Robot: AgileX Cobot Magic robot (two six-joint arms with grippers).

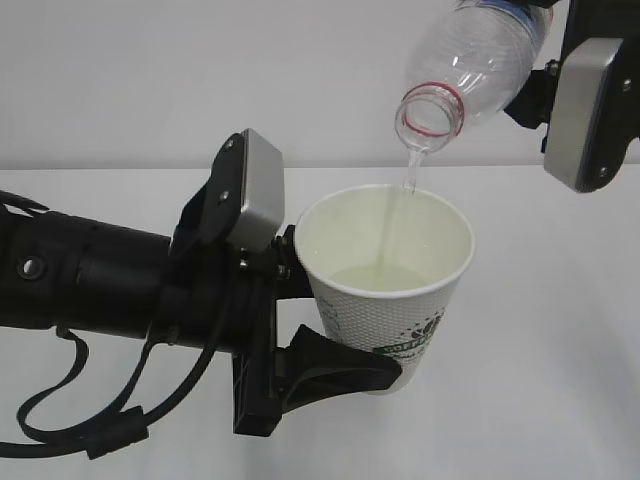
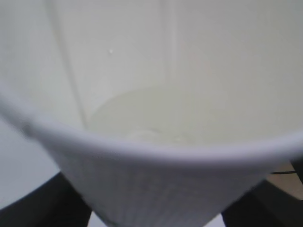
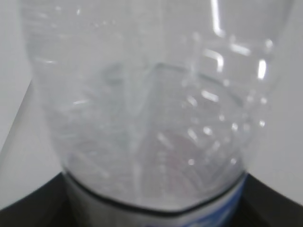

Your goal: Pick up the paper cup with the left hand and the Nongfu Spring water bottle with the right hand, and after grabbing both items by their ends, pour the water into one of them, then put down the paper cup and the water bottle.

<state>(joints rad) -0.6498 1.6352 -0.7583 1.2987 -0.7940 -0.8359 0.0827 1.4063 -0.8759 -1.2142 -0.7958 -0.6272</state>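
My left gripper (image 1: 322,318) is shut on the paper cup (image 1: 392,300), white with a green logo, and holds it upright above the table. One black finger curves round its near side and the other sits behind it. The clear Nongfu Spring water bottle (image 1: 470,55) is tilted mouth-down above the cup, held near its label end by my right gripper (image 1: 532,50). A thin stream of water (image 1: 408,178) falls from the red-ringed mouth into the cup, where water (image 1: 380,277) pools. The left wrist view is filled by the cup (image 2: 151,179) between the left gripper (image 2: 154,210). The right wrist view is filled by the bottle (image 3: 151,118) in the right gripper (image 3: 151,210).
The white tabletop (image 1: 560,350) lies under both arms, with a pale wall behind it. Black cables (image 1: 60,425) loop down from the left arm at the lower left. The grey plate (image 1: 590,110) of the right hand hangs well above and to the right of the cup's rim.
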